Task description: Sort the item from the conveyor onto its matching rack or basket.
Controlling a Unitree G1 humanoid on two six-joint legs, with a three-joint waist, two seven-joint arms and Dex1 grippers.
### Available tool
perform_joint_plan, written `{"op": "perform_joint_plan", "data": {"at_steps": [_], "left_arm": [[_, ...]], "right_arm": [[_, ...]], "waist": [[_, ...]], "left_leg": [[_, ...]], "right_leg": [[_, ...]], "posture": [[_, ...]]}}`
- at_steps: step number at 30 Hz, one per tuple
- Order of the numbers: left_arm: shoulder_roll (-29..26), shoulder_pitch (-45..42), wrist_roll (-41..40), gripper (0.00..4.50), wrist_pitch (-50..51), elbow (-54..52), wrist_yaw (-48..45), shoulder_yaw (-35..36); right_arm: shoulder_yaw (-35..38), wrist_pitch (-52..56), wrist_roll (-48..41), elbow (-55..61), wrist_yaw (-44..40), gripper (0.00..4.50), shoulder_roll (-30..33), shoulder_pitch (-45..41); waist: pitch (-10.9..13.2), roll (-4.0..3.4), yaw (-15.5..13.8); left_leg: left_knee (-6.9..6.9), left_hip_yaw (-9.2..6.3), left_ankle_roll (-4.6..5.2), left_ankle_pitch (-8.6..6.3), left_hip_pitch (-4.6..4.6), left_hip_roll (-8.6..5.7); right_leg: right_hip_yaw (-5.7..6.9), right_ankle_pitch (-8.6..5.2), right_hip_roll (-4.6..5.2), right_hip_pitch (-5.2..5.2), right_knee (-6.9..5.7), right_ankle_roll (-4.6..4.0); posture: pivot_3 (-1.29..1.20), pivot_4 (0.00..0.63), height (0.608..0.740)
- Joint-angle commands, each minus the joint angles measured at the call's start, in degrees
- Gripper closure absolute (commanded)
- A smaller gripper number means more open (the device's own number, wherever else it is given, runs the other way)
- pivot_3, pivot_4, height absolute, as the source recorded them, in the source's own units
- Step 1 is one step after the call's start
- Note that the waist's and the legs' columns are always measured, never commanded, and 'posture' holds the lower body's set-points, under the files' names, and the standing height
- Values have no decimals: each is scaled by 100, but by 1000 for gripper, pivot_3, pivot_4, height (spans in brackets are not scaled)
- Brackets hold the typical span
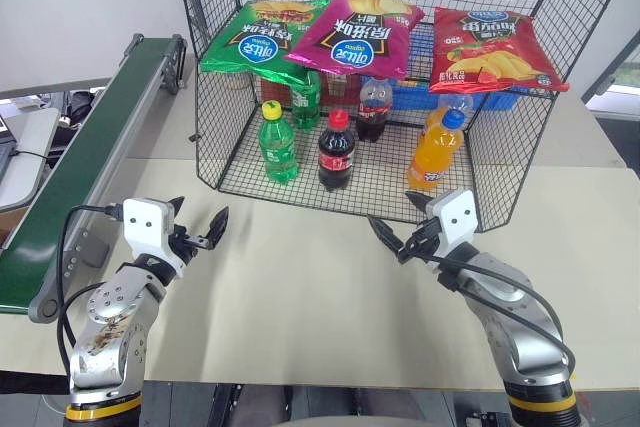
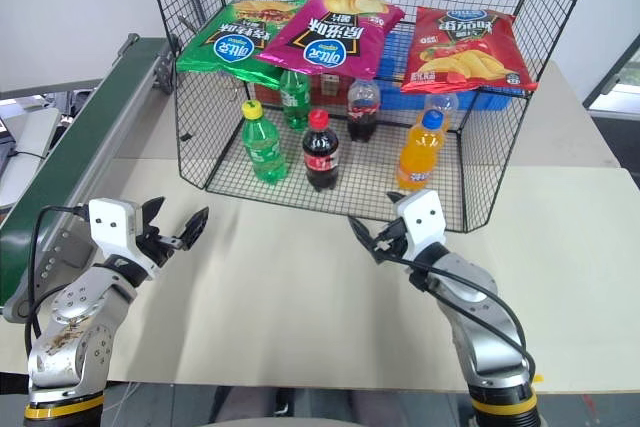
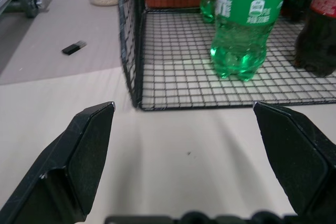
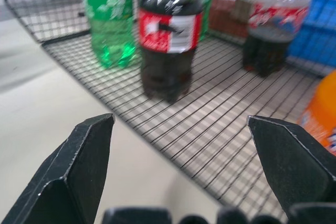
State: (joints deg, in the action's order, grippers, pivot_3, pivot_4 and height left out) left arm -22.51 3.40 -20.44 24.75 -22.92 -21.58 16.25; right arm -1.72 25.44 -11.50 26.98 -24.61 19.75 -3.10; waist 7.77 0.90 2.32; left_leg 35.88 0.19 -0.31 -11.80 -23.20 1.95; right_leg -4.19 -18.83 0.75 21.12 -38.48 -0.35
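The cola bottle (image 1: 337, 150) with its red cap and red label stands upright on the grid floor of the black wire cage (image 1: 384, 185), between a green soda bottle (image 1: 278, 143) and an orange soda bottle (image 1: 437, 152). My right wrist view has the cola bottle (image 4: 168, 40) straight ahead. Both grippers hover over the beige table in front of the cage. The left gripper (image 1: 200, 215) is open and empty, facing the cage's left front corner. Also open and empty, the right gripper (image 1: 395, 237) is near the cage's front edge. The dark green conveyor (image 1: 90, 167) runs along the left.
Three chip bags (image 1: 355, 29) lie on the cage's upper shelf. At the back of the cage are another dark cola bottle (image 1: 374, 110), a green bottle (image 1: 306, 99) and a blue crate (image 1: 440, 97). A small black object (image 3: 73, 49) lies on the table left of the cage.
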Motion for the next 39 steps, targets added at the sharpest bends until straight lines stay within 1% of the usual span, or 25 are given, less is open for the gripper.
{"op": "perform_joint_plan", "data": {"at_steps": [1,6,9,15,22,30,34,39], "left_arm": [[-132,-118,86,0,-156,-92,-48,-42],[-173,-294,92,0,-262,92,-88,-11],[-83,-442,138,0,-276,124,36,-53],[-66,-276,174,0,-352,59,-18,-88],[-151,-370,98,0,-284,0,-26,-55],[-182,57,-85,0,-8,-438,119,274],[-206,-9,-246,0,186,-409,276,644],[-377,-47,-356,0,299,-367,232,825]], "right_arm": [[-12,-91,7,137,123,38,-83,-25],[-159,-53,56,77,263,38,-279,-352],[-209,-129,92,-51,225,38,-268,-458],[-249,-232,126,-143,164,38,-227,-494],[-264,-229,109,-120,137,38,-238,-579],[-184,-152,-208,43,-283,38,-74,-663],[-213,-35,-419,-28,-495,38,-49,-988],[-296,109,-596,-200,-742,38,-20,-1362]], "waist": [[-1,1,2],[-1,0,22],[-1,2,7],[-1,2,6],[-1,2,14],[-1,2,15],[-1,2,27],[-1,2,8]], "left_leg": [[0,1,0,0,2,0],[-1,2,0,0,2,0],[0,1,0,0,3,0],[-1,0,0,0,-1,-2],[-1,0,0,0,1,-1],[-2,0,0,0,2,0],[0,-1,0,0,3,1],[-1,-4,0,0,2,0]], "right_leg": [[0,0,0,-1,0,0],[-2,0,-3,2,-1,0],[0,0,-5,2,-4,0],[1,0,3,2,-1,0],[1,0,1,2,-4,0],[1,0,2,2,-4,0],[2,0,0,2,-4,0],[6,0,0,2,-4,0]], "posture": [[0,150,740],[0,150,740],[0,150,740],[0,150,740],[0,150,740],[0,150,740],[0,150,740],[0,150,740]]}}
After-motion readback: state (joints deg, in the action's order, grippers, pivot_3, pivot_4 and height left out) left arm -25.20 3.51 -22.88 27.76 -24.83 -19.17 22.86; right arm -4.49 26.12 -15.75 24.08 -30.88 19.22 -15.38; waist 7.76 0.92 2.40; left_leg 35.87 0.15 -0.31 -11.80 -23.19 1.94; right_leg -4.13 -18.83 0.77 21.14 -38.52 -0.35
